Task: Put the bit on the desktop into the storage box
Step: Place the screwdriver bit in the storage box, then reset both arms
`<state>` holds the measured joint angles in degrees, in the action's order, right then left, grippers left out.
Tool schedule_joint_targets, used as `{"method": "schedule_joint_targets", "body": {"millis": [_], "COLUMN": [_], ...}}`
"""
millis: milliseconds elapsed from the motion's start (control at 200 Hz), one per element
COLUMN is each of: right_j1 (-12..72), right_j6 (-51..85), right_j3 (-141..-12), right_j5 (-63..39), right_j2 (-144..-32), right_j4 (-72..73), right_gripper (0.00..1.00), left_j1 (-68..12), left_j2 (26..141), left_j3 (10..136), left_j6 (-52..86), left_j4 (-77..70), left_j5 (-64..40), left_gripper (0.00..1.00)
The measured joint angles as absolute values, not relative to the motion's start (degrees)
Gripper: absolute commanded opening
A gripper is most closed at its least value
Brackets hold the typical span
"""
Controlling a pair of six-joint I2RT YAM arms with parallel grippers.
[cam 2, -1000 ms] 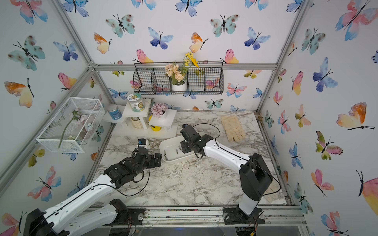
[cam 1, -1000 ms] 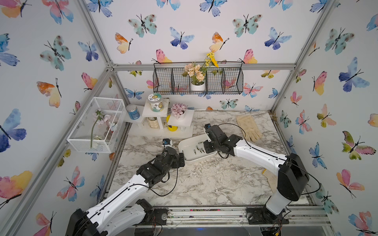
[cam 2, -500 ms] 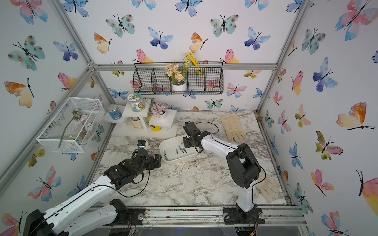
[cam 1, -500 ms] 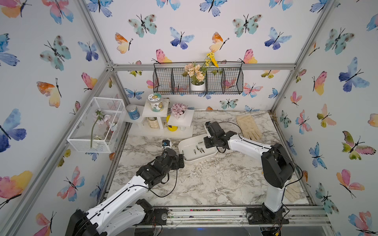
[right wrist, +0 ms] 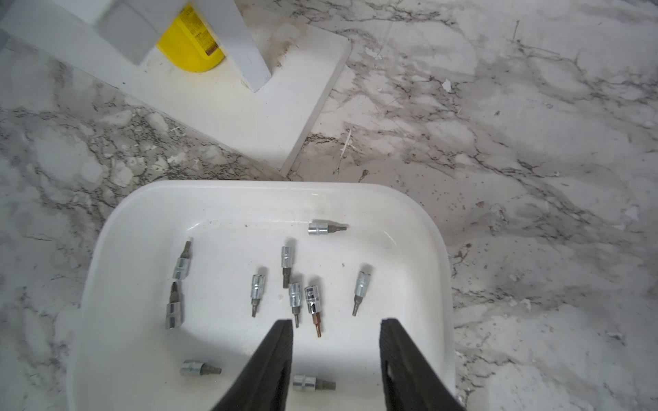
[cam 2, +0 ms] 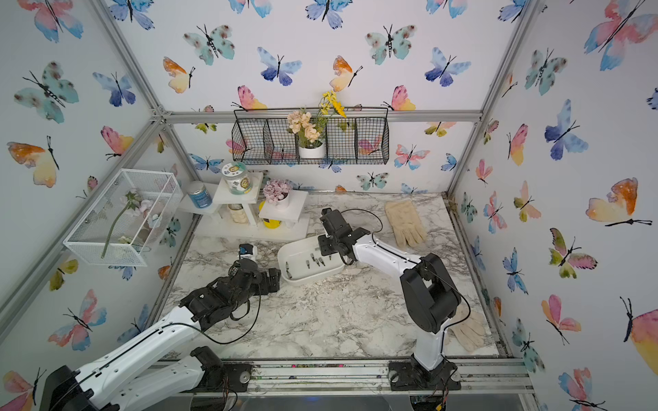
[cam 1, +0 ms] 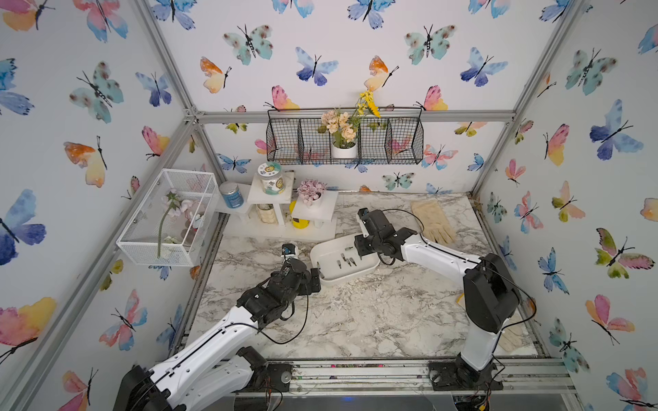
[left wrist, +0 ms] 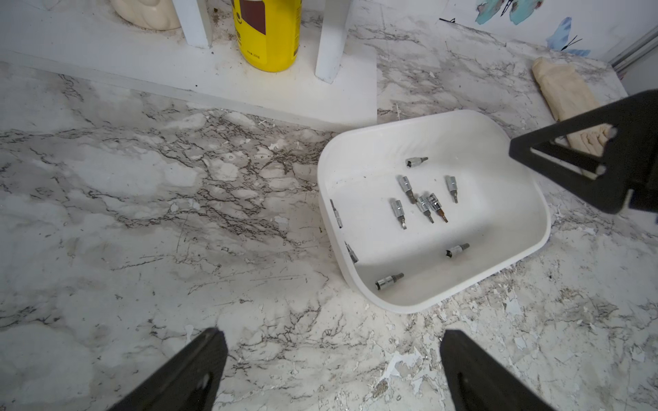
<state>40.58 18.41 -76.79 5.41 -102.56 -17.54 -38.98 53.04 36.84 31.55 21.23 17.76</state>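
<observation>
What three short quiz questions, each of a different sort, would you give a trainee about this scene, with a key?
1. How many bits lie in the storage box?
2. True or false: the right gripper is shut on a bit.
3. Where does the yellow bottle stand? A: in the black wire basket. B: on the base of the white stand, between its legs. C: in the storage box.
Key: 1. Ten, counted in the right wrist view. 2. False: its jaws are apart and empty, above the box. 3. B.
</observation>
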Motion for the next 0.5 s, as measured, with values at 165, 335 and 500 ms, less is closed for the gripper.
{"method": "schedule_joint_targets", "body": {"millis": [165,335,500], "right_j1": [39.51,36.21,32.95], "right_j6": [18.87,19.44,18.76], "right_j3": [-71.09,-63.05,-54.57], "right_j5": [7.35,10.70,14.98], "right_j2": [-94.52,-85.27,-76.73], "right_j4": [-14.83,-10.07,-4.78], "right_gripper": [0.91,0.99,0.99], "left_j1": [-38.98,-38.70,-37.63], "left_j2": [50.68,45.54,39.18], "left_j3": [35.18,32.45,28.29], "left_j6": [31.55,30.70,27.57], "left_j4": [20.25,17.26,11.49], "left_j5": [20.80,25.61,28.60], "left_gripper": [0.99,0.99,0.99]}}
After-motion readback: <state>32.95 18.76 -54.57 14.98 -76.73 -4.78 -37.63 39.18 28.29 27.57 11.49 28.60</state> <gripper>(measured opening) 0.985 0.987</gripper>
